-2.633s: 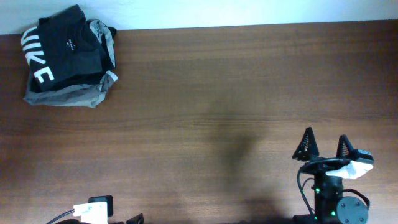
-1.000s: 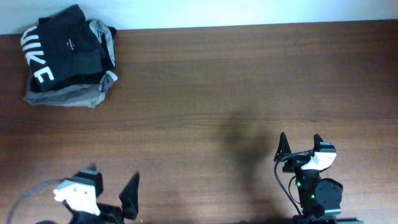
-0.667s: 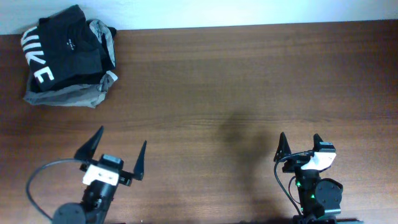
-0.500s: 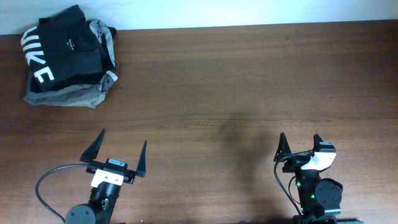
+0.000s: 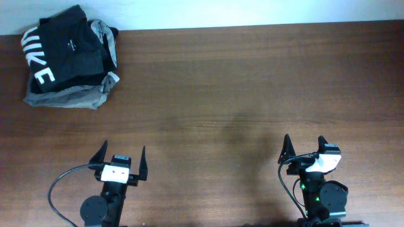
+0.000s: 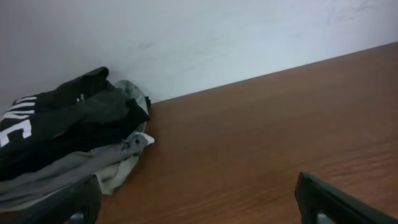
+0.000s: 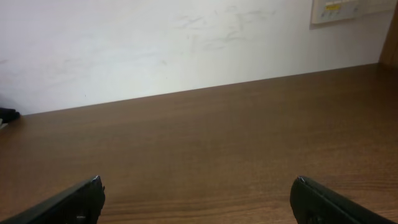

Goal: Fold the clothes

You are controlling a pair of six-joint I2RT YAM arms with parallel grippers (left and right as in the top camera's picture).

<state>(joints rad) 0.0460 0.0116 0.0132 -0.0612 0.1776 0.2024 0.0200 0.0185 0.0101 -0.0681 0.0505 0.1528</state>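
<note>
A pile of clothes (image 5: 68, 58), black with white letters on top of grey pieces, lies at the table's far left corner. It also shows in the left wrist view (image 6: 65, 140), far ahead and to the left. My left gripper (image 5: 121, 160) is open and empty near the front edge, left of centre; its finger tips show in the left wrist view (image 6: 198, 198). My right gripper (image 5: 305, 147) is open and empty near the front edge on the right; its finger tips show in the right wrist view (image 7: 198, 198). Both grippers are far from the clothes.
The brown wooden table (image 5: 240, 88) runs back to a white wall (image 7: 155, 43). A white wall plate (image 7: 345, 9) is at the upper right of the right wrist view.
My left arm has come up into view from the front left edge and settled with its open gripper pointing at the far side. My right gripper shifted a little left early on, then stayed still.
</note>
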